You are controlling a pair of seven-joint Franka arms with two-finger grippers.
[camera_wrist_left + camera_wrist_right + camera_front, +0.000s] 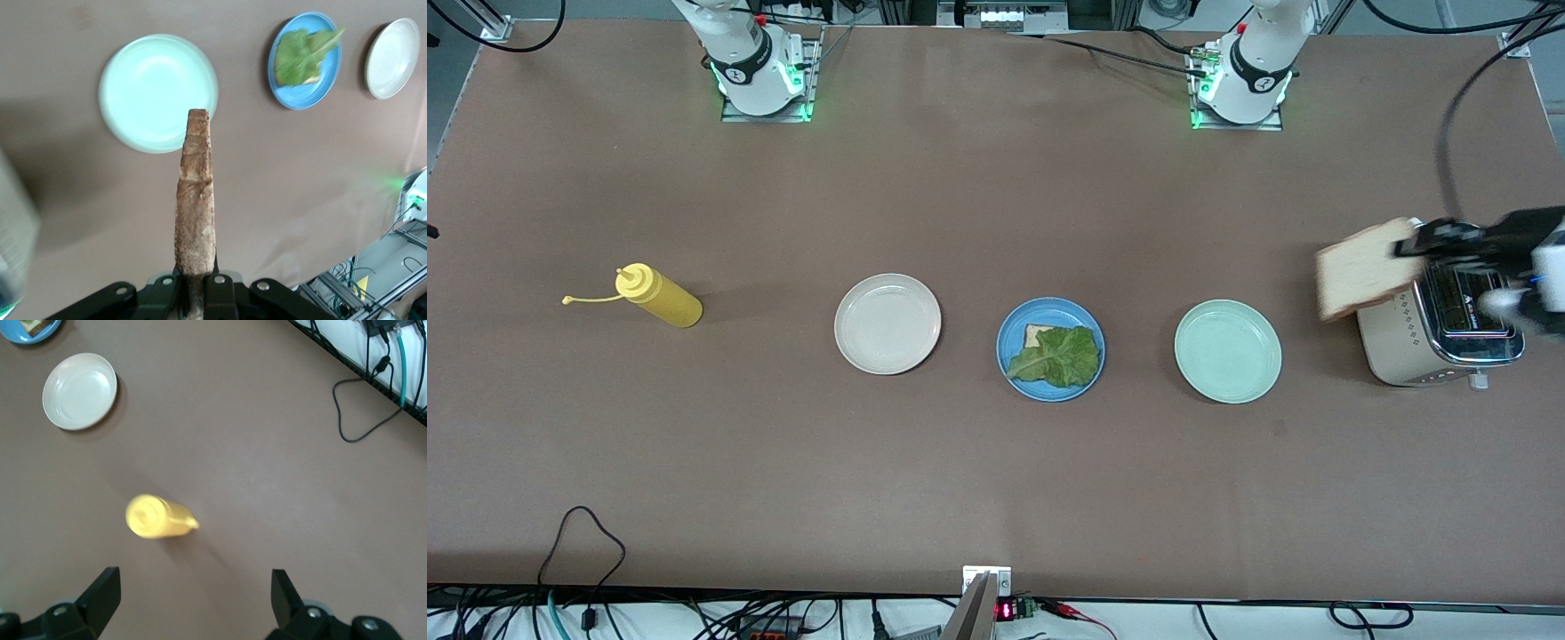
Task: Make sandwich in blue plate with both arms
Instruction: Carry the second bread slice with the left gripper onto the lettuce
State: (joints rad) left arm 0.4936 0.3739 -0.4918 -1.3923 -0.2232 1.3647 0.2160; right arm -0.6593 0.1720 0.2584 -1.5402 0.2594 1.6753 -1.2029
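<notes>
The blue plate (1012,331) lies mid-table, between a cream plate and a mint plate. On it rests a bread slice (1037,334) with a crinkled green lettuce leaf (1060,357) over it. My left gripper (1414,242) hangs over the toaster at the left arm's end of the table, shut on one edge of a second bread slice (1365,267). In the left wrist view this slice (197,193) sticks out edge-on from the gripper (198,287), with the mint plate (313,97) below. My right gripper (193,587) is open and empty, above the yellow bottle; the front view shows only its arm's base.
A silver toaster (1432,342) stands under the held slice. A mint-green plate (1227,351) lies between it and the blue plate. A cream plate (887,323) lies toward the right arm's end, and a yellow squeeze bottle (663,299) stands further that way. Cables run along the table's front edge.
</notes>
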